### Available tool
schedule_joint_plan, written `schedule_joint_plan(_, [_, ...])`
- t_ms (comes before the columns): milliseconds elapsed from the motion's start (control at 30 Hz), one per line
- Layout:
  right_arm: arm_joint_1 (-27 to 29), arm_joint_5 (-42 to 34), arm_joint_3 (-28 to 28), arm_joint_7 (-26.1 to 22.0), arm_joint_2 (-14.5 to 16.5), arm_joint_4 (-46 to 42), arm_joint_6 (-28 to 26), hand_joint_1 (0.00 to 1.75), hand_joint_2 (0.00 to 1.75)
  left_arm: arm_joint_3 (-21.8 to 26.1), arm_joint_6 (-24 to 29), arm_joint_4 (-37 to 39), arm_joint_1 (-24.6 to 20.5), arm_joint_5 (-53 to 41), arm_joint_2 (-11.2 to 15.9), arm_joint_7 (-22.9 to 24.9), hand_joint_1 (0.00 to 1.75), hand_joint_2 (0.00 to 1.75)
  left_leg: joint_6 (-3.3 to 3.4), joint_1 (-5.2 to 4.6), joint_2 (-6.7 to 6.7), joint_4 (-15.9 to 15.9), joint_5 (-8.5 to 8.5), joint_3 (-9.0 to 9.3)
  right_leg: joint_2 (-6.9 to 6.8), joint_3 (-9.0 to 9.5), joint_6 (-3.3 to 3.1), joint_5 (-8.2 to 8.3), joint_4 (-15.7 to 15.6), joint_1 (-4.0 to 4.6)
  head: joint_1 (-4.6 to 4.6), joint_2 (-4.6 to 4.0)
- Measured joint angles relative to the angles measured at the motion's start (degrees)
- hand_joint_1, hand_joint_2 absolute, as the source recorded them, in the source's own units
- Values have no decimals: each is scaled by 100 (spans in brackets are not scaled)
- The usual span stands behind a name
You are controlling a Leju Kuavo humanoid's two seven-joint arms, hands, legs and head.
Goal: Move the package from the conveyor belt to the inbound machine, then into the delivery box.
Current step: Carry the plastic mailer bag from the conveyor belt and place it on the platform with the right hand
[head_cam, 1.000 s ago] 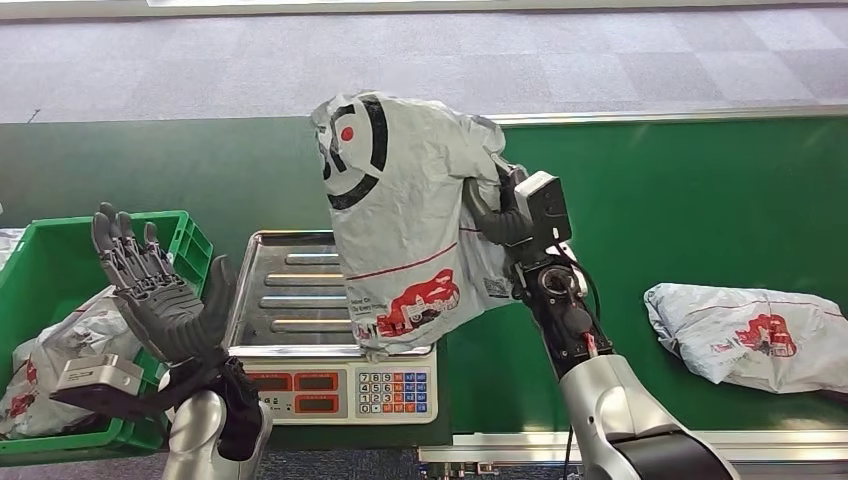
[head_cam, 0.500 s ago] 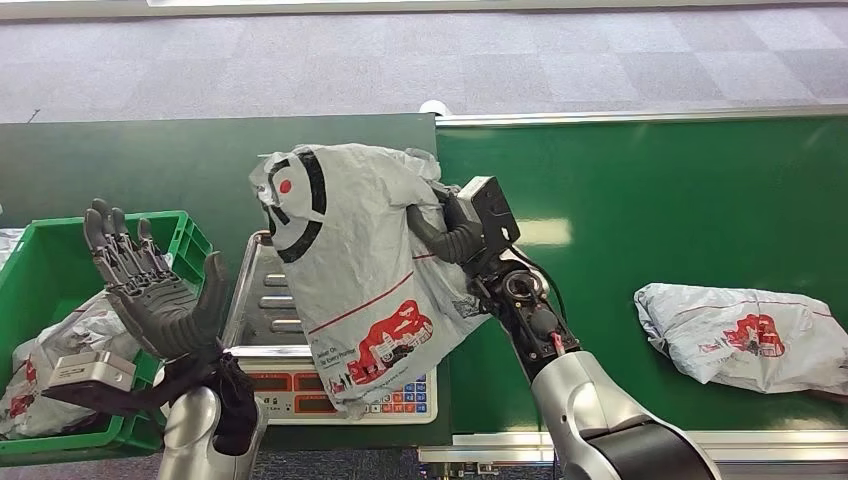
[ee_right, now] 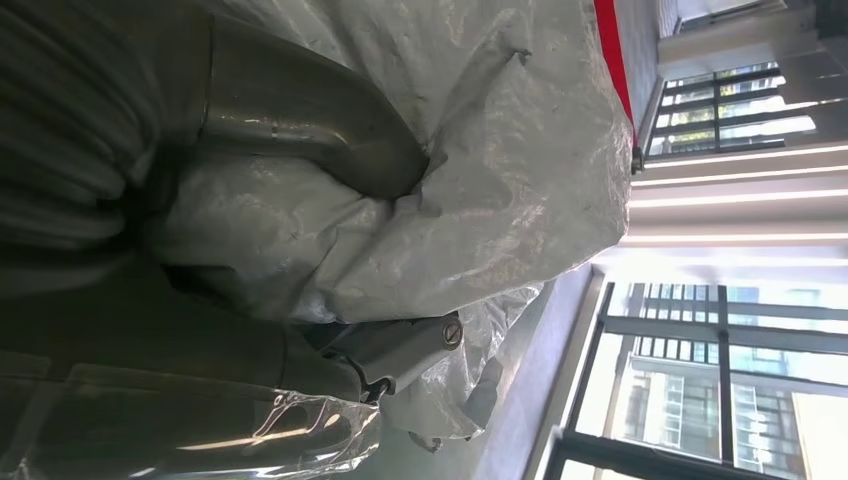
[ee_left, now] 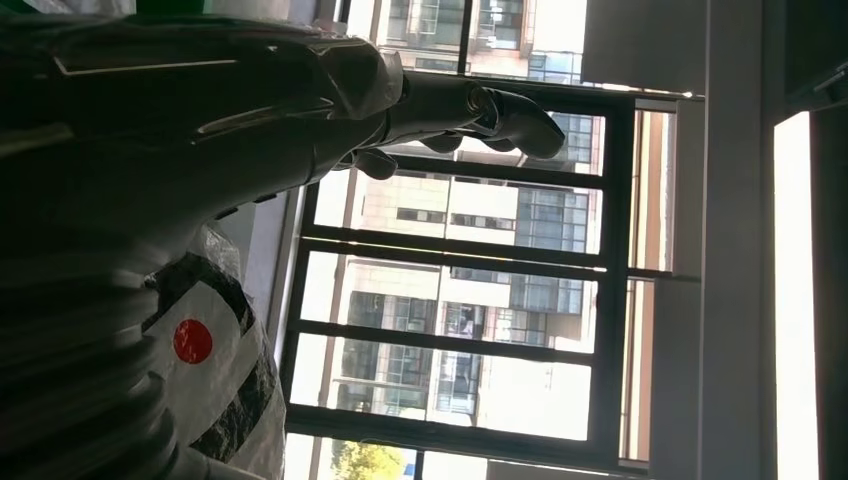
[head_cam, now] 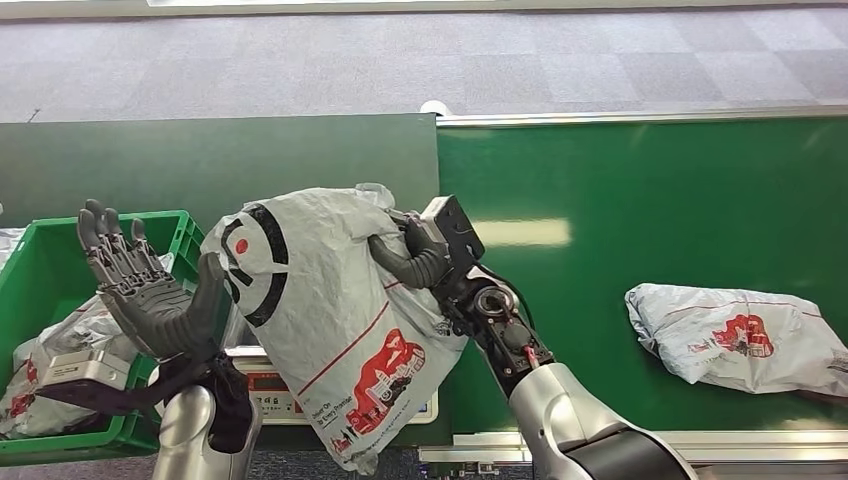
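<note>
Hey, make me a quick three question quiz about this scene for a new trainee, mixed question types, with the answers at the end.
1. True or false: the right hand holds the grey package.
2. Multiple choice: the left hand is A) gripping a bag, B) raised with fingers spread and holding nothing, C) pressing the scale's keypad.
3. Fill in: the green crate already holds at least one ____.

Key:
1. True; it hangs over the scale.
2. B.
3. Package; another package lies on the belt.
</note>
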Motion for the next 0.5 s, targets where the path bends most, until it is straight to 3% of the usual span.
schedule_joint_plan(167, [-1, 52, 14, 103, 4, 32, -131, 175, 175, 31, -13, 2, 3, -5, 0, -2, 0, 175, 0, 1, 0, -1, 0, 0, 0, 0, 0, 0, 0, 1, -1, 0])
schedule_joint_plan(500, [-1, 93, 175, 405, 110, 39, -1195, 175, 175, 107, 79, -171, 56, -36, -2, -2, 0, 175, 0, 0, 0, -1, 0, -1, 0, 0, 0, 0, 0, 1, -1, 0])
